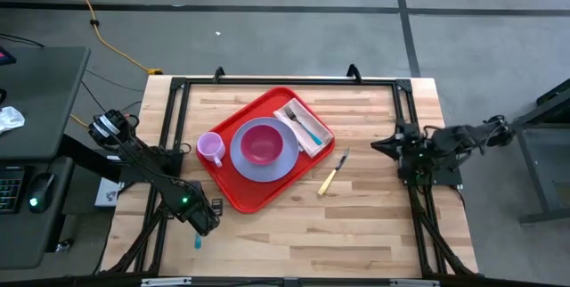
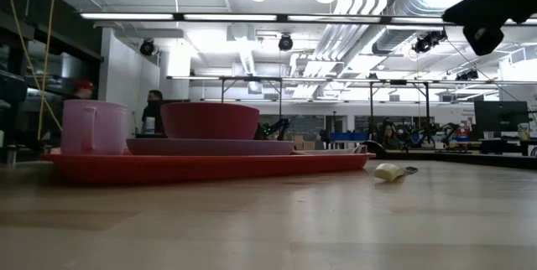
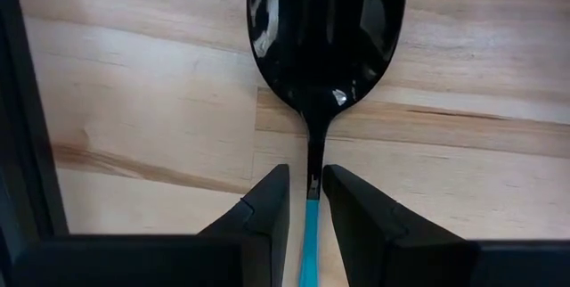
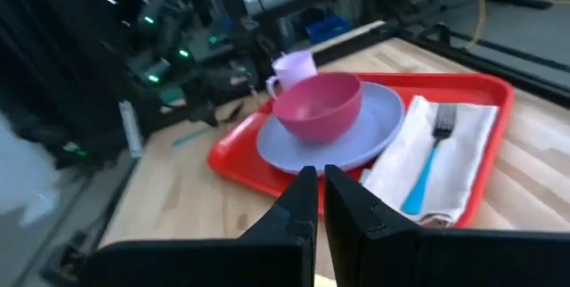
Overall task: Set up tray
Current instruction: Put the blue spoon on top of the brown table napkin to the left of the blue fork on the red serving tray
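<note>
Near the middle of the wooden counter [image 1: 374, 171] lies the red plastic tray [image 1: 233, 191], a rounded-corner rectangle with a raised rim, turned askew — its long axis runs diagonally from the near left toward the far right. On it rests a round lavender plate [image 1: 239, 161] carrying a smooth pink bowl [image 1: 261, 142]; a pale pink cup [image 1: 210, 148] stands on the tray beside the plate, and a folded white napkin [image 1: 307, 127] with a blue-handled fork [image 4: 429, 158] on it lies at the tray's far-right end. Just off the tray, a yellow-handled knife [image 1: 331, 176] lies on the bare wood. The left gripper [image 3: 307, 191] sits at the counter's near-left, jaws part open around the thin neck of a glossy black spoon with a blue handle [image 3: 325, 37]. The right gripper [image 4: 313, 189] hovers at the right side — jaws nearly together, holding nothing.
</note>
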Tool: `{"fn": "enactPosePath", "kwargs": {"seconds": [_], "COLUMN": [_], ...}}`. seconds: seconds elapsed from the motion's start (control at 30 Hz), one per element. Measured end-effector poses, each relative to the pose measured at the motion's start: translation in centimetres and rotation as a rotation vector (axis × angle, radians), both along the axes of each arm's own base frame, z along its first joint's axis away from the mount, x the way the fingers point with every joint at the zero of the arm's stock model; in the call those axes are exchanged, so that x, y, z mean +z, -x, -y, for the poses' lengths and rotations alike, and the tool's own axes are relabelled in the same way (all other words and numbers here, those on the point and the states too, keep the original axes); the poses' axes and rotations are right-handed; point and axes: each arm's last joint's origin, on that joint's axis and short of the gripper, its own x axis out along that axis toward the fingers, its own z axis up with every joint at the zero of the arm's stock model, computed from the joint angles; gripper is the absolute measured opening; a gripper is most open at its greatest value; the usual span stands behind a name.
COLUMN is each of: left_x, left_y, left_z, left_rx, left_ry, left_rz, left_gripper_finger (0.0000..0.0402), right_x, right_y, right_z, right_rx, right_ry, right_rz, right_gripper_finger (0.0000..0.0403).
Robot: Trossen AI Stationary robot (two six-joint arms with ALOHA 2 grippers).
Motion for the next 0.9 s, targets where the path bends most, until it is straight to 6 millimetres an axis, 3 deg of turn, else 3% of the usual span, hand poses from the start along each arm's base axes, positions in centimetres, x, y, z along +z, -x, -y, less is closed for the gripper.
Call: {"fn": "enactPosePath", "kwargs": {"seconds": [0.37, 0.63, 0.9], "left_x": [0.0, 0.1, 0.2], "left_y": [-0.1, -0.1, 0.0], "left_z": [0.0, 0.1, 0.1], "left_rx": [-0.026, -0.027, -0.025], "left_ry": [0.002, 0.004, 0.004], "left_rz": [0.002, -0.003, -0.014], "left_gripper_finger": [0.0117, 0.0117, 0.0117], "right_x": [-0.7, -4.2, -5.4], "right_y": [1.2, -0.8, -1.5], "right_z": [0.4, -0.3, -0.6], "right_rx": [-0.001, -0.017, -0.004], "right_ry": [-0.041, -0.092, -0.130], "right_rz": [-0.023, -0.003, 0.053], "right_gripper_finger": [0.0000, 0.0000, 0.0000]}}
